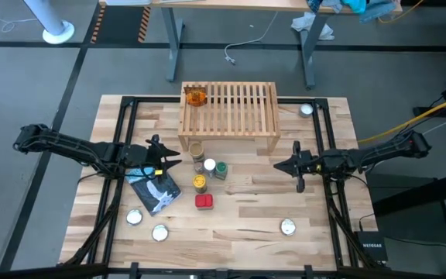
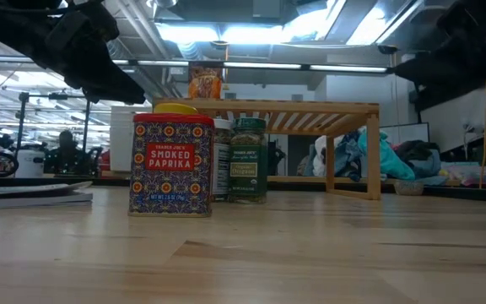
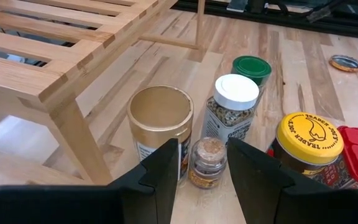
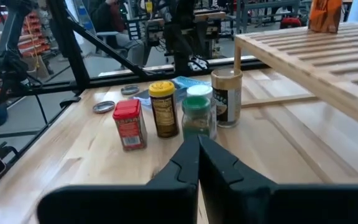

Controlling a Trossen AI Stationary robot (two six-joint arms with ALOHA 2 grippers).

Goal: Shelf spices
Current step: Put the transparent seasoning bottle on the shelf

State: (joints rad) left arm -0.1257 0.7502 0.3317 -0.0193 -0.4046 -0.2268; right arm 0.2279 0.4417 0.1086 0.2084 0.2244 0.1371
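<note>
The shelf point(image 1: 228, 108) stands at the table's far middle, and an orange packet point(image 1: 196, 97) stands on its far left corner. In front of it, on the table, stand jars with tan point(image 3: 160, 115), white point(image 3: 235, 93), green point(image 3: 251, 67) and yellow point(image 3: 308, 140) lids, a small clear jar point(image 3: 207, 162) and a red tin point(image 2: 170, 165). My left gripper point(image 1: 178, 157) hangs open above the table, left of the jars; in its wrist view the small clear jar shows between the fingers point(image 3: 166, 174), farther off. My right gripper point(image 4: 197, 142) is shut, in the air right of the jars.
A blue-and-white pouch point(image 1: 155, 188) lies under the left arm. Flat silver discs lie near the front left point(image 1: 134, 218), point(image 1: 159, 232), front right point(image 1: 287, 227) and far right point(image 1: 307, 110). Dark frame rails point(image 1: 327, 139) run along the table's sides.
</note>
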